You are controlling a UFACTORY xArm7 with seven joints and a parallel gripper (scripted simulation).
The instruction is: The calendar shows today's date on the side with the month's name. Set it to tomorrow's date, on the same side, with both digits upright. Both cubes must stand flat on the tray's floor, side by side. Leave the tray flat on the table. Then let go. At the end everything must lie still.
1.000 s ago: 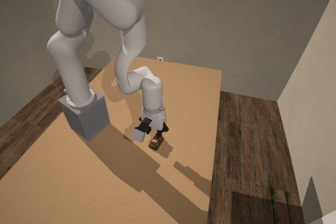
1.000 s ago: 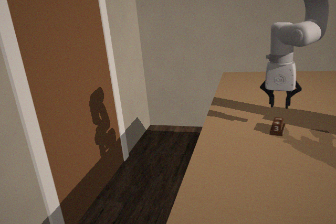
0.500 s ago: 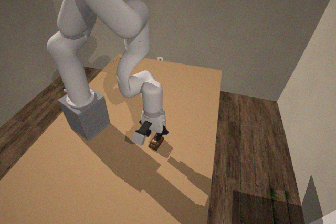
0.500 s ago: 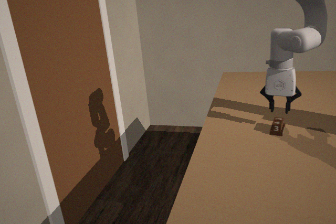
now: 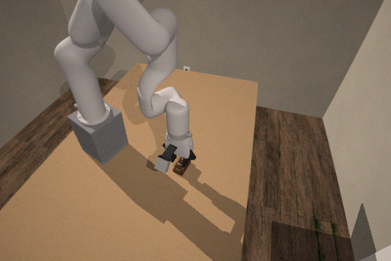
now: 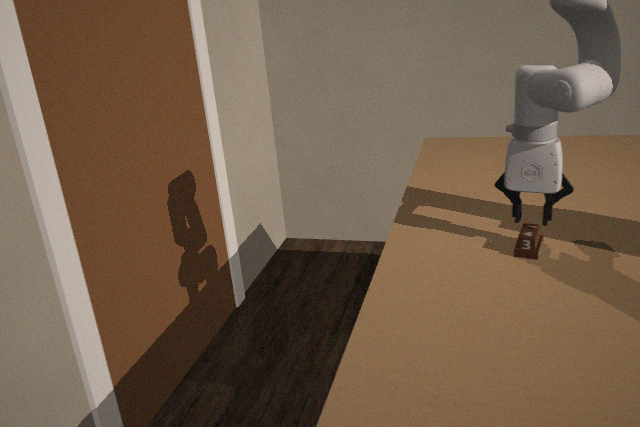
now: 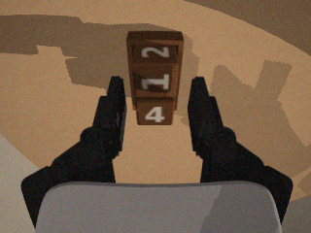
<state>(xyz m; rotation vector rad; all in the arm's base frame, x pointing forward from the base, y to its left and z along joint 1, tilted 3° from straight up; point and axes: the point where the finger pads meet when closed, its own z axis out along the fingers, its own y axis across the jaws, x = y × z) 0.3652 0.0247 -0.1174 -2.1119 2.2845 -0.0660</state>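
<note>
A brown tray (image 5: 178, 173) (image 6: 525, 255) (image 7: 155, 35) rests on the table and holds two brown cubes in a row. In the wrist view the near cube (image 7: 155, 115) shows a sideways 1 on top and a white 4 on its near side; it reaches past the tray's near end. The far cube (image 7: 155, 51) shows a sideways 2 and sits lower between the tray walls. The exterior view shows a white 3 on the front. Whether both cubes stand flat cannot be told. My gripper (image 5: 179, 161) (image 6: 531, 221) (image 7: 156, 92) is open, above the tray, its fingers either side of the row, touching nothing.
The tan table (image 5: 220, 119) (image 6: 439, 334) carries the grey block (image 5: 104, 138) under the arm's base. The table's edge lies to the tray's right in the top view and to its left in the exterior view. Arm shadows cross the table around the tray.
</note>
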